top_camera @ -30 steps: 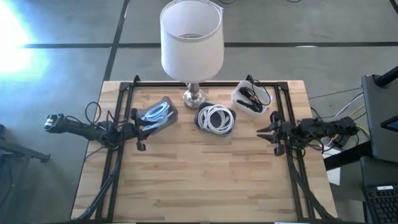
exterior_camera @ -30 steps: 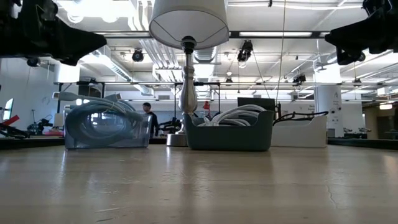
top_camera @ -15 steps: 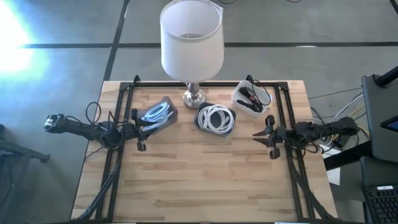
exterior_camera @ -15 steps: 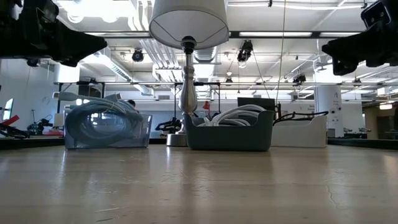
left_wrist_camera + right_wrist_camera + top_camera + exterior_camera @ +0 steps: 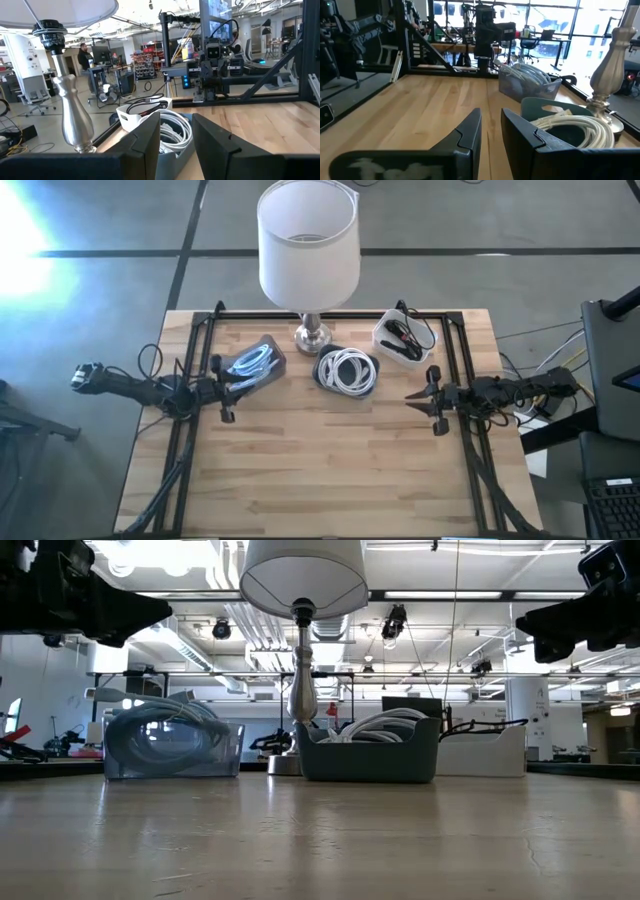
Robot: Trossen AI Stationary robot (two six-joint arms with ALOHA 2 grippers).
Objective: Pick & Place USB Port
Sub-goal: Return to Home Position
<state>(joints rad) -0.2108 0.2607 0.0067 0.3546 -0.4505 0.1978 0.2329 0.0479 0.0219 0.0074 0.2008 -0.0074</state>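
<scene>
Butcher-block wood table (image 5: 320, 470). Three bins along the far side:
- clear bin (image 5: 170, 755), left, plastic, holds a pale looped cable (image 5: 250, 362)
- blue bin (image 5: 368, 762), middle, holds a white coil (image 5: 347, 370)
- white bin (image 5: 482, 755), right, holds thin black cables (image 5: 405, 333)

One lamp (image 5: 308, 240) behind them, with a white drum shade and a turned metal stem.

Two arms, both raised:
- left gripper (image 5: 232, 387) at the left edge, just beside the clear bin
- right gripper (image 5: 412, 395) at the right edge

Each has its fingers a narrow slit apart and holds nothing.
</scene>
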